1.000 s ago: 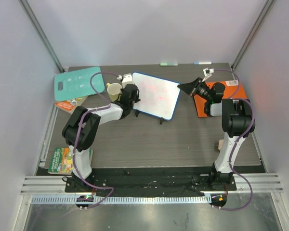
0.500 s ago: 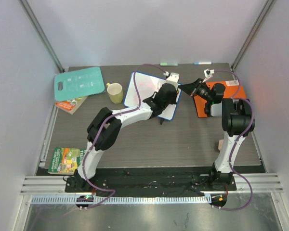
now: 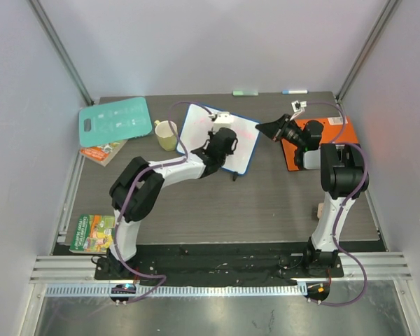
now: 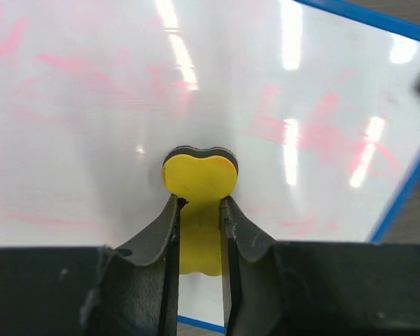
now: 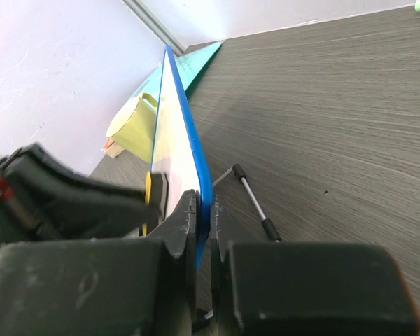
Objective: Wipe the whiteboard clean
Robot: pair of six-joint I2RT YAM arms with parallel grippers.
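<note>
The whiteboard [image 3: 196, 129], white with a blue frame and faint red smears, stands tilted at the back middle of the table. My left gripper [image 3: 220, 138] is shut on a yellow eraser [image 4: 199, 175] and presses it against the board's face [image 4: 91, 105]. Smeared red marks [image 4: 315, 133] lie left and right of the eraser. My right gripper [image 3: 262, 128] is shut on the board's right edge. In the right wrist view the blue frame [image 5: 185, 119] sits between its jaws [image 5: 201, 203], and the eraser's edge [image 5: 148, 192] shows on the far side.
A teal cutting board [image 3: 115, 120] and a yellow mug [image 3: 166, 134] lie left of the whiteboard. An orange folder [image 3: 336, 131] lies under the right arm. Books [image 3: 92, 233] sit at the left edge, markers [image 3: 245, 92] at the back edge. The board's wire foot [image 5: 255, 203] rests on the table.
My left gripper swept the eraser from the board's left edge across to its right side, then back to the middle. The right gripper kept its hold on the board's edge.
</note>
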